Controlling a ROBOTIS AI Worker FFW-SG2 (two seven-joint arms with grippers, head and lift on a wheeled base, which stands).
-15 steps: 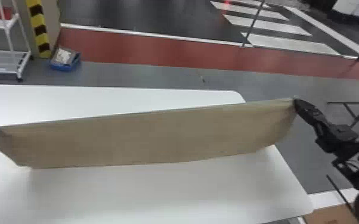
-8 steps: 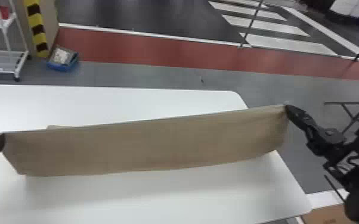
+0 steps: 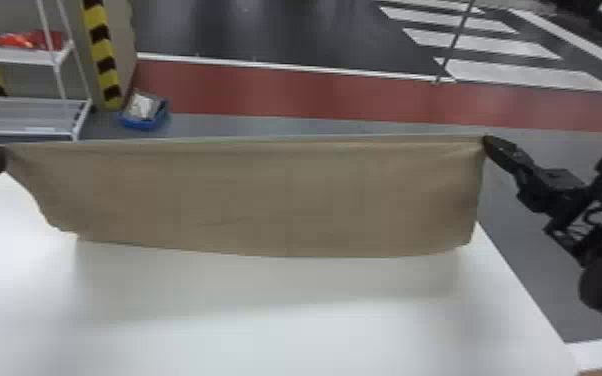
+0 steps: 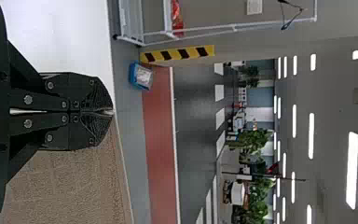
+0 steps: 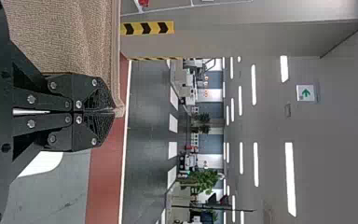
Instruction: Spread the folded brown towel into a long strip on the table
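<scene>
Your left black flat-fingered gripper [image 3: 2, 153] and right black flat-fingered gripper [image 3: 486, 141] each pinch an upper corner of the long brown cloth towel [image 3: 275, 200], now raised and levelled above the smooth white table [image 3: 290, 335], so you can likely begin lowering.

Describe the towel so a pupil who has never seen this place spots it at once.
Start at the big white table. Over it, the towel hangs by its upper corners between the left gripper and the right gripper. Its wide, plain brown cloth sets it apart from the white table and black grippers.
</scene>
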